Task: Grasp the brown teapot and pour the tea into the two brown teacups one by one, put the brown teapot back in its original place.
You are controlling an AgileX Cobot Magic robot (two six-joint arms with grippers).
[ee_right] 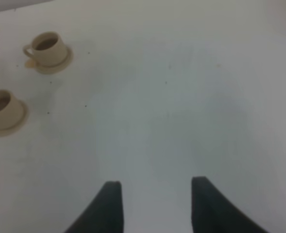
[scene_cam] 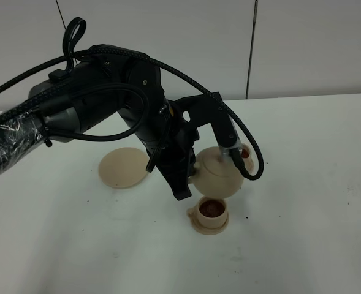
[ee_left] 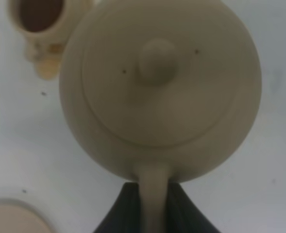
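Observation:
The brown teapot (scene_cam: 220,173) hangs roughly upright just above the table, between the two brown teacups. My left gripper (scene_cam: 189,179) is shut on its loop handle (ee_left: 152,201); the lid and knob (ee_left: 157,60) fill the left wrist view. The near teacup (scene_cam: 211,211) on its saucer holds dark tea. The far teacup (scene_cam: 247,153) is partly hidden behind the teapot and a cable, and also shows dark tea. The wide round saucer (scene_cam: 125,166) lies bare to the left. My right gripper (ee_right: 155,204) is open and empty over bare table, with both cups (ee_right: 48,48) (ee_right: 2,109) far from it.
The left arm and its black cables (scene_cam: 254,165) loop over the teapot and the far cup. One teacup (ee_left: 38,14) and the wide saucer's edge (ee_left: 11,218) show in the left wrist view. The white table (scene_cam: 315,202) stretches out to the right and front.

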